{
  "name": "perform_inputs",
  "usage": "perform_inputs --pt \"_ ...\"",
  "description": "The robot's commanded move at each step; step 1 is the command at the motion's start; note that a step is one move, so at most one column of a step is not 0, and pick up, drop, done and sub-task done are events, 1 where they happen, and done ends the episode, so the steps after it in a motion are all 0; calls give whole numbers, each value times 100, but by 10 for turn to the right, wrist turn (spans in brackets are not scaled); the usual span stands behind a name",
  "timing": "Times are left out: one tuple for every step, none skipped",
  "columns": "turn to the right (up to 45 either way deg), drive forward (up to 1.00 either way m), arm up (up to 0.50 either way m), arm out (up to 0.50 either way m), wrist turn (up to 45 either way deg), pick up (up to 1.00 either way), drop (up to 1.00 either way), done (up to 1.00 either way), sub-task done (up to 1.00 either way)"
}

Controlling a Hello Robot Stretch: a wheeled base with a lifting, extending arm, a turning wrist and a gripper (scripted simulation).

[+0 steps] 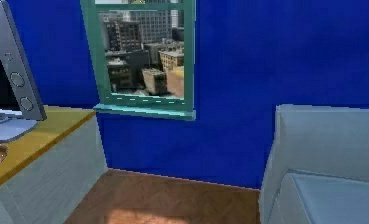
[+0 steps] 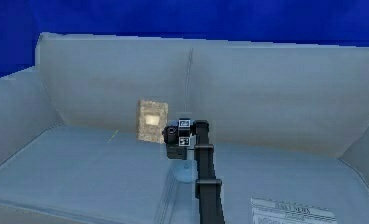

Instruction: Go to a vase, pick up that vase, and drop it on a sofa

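- Judging the step in hand to be the drop onto the sofa (image 2: 272, 100), with the tool (image 2: 168, 133) out over the seat cushion at the end of the dark arm (image 2: 205, 175), just short of the backrest.
- Placing the pale blue rounded thing, presumably the vase, just under the tool's far end in the arm side view.
- Cannot tell whether it is held clear by the tool or resting on the cushion, nor how wide the tool stands.
- To do it well: keep the vase over the middle of the seat, well apart from the front edge, release low, then draw the arm straight back without brushing it.
- Long axis and mouth end too blurred to tell, so no saying which way it faces.
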Motion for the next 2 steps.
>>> perform_inputs --pt "0 0 10 0 0 0 0 0 0" --pt "0 0 0 -8 0 0 0 0 0"
